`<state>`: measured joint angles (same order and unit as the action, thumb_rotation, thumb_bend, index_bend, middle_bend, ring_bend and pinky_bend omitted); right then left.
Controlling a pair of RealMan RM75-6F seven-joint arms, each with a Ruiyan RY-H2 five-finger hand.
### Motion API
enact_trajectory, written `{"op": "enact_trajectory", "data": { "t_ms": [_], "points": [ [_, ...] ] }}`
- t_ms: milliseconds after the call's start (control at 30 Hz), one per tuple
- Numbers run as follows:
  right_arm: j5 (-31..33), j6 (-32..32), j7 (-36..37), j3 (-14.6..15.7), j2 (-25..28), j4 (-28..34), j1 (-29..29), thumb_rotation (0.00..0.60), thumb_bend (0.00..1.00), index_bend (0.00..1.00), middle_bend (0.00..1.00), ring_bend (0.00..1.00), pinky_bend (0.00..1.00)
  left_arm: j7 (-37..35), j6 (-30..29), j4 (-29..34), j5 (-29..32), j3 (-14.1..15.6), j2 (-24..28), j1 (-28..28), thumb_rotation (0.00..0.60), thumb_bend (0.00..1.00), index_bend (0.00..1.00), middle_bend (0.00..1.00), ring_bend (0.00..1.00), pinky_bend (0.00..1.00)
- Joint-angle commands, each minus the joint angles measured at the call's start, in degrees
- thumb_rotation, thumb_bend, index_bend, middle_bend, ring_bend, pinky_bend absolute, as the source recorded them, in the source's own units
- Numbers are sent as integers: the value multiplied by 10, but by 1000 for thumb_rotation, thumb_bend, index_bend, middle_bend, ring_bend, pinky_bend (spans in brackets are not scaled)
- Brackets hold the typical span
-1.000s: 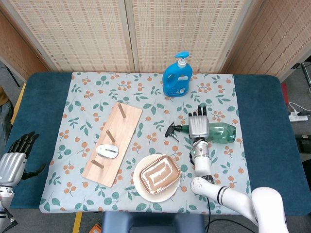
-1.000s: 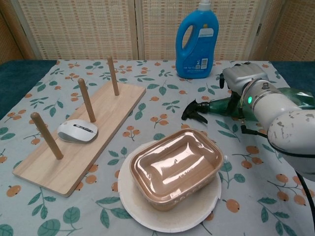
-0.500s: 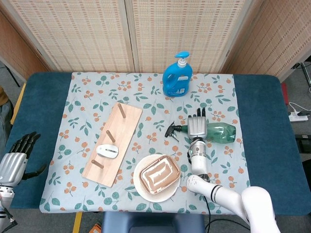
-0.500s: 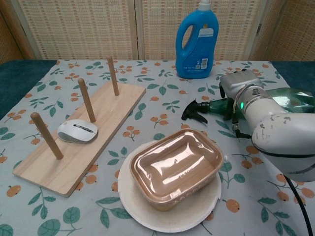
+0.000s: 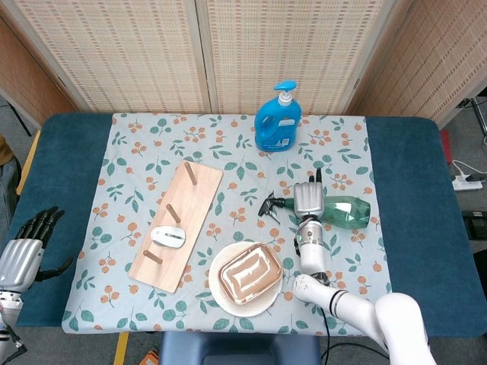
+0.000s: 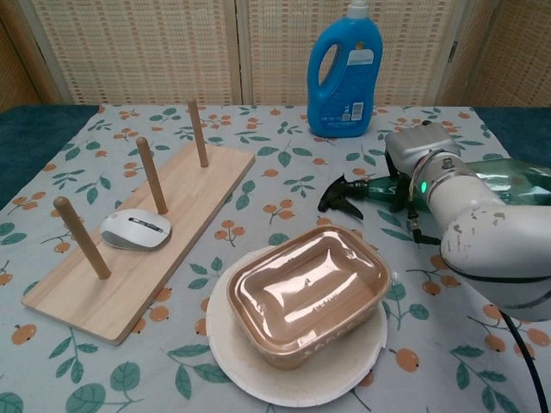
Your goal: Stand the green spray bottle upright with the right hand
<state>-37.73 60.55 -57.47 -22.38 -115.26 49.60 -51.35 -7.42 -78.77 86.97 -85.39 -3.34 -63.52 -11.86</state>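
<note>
green spray bottle lies on its side on the floral cloth, right of centre on the desk. black trigger nozzle points toward the robot's left, body runs out to the right. right hand sits over the neck end, fingers draped across it; cannot tell whether they actually clamp it. in the chest view the bottle neck sticks out from behind the right hand, nozzle just off the cloth or touching, unclear.

room: bare cloth behind the bottle up to the blue detergent bottle, which stands upright near the back edge. right of the bottle, a strip of cloth and then bare blue desk out to the desk's right edge. in front, the plate is near but apart from the nozzle.

containers: white plate near the front edge carries a brown plastic tray with a clear lid; contents not readable. chest view shows the tray overhanging the plate rim slightly.

wooden peg board lies diagonally left of centre, three pegs upright, white mouse resting on it between the two nearer pegs.

left hand hangs off the desk's left edge, holding nothing, fingers apart.
</note>
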Motion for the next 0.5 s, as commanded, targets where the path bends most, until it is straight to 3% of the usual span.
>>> {"op": "enact_trajectory", "data": {
  "t_ms": [33, 200, 333, 400, 500],
  "points": [
    [-22, 12, 21, 3, 14, 22, 6, 600, 3, 580, 528, 226, 0, 0, 0, 0, 0, 0, 0, 0, 600, 233, 0, 0, 0, 112],
    [-70, 64, 61, -5, 66, 117, 22, 600, 7, 580, 528, 226, 0, 1, 4, 0, 0, 2, -1, -2, 600, 234, 0, 0, 0, 112],
    [-147, 123, 146, -7, 127, 226, 56, 600, 14, 580, 528, 227, 0, 2, 7, 0, -2, 4, -2, -3, 600, 234, 0, 0, 0, 112],
    [-212, 153, 239, 0, 151, 258, 80, 600, 16, 579, 528, 228, 0, 3, 8, -2, -3, 5, -4, -4, 600, 234, 0, 0, 0, 112],
    [-312, 200, 447, 8, 161, 260, 114, 600, 16, 555, 528, 229, 0, 7, 10, -3, -2, 4, -7, -6, 600, 233, 0, 0, 0, 113]
  ]
}}
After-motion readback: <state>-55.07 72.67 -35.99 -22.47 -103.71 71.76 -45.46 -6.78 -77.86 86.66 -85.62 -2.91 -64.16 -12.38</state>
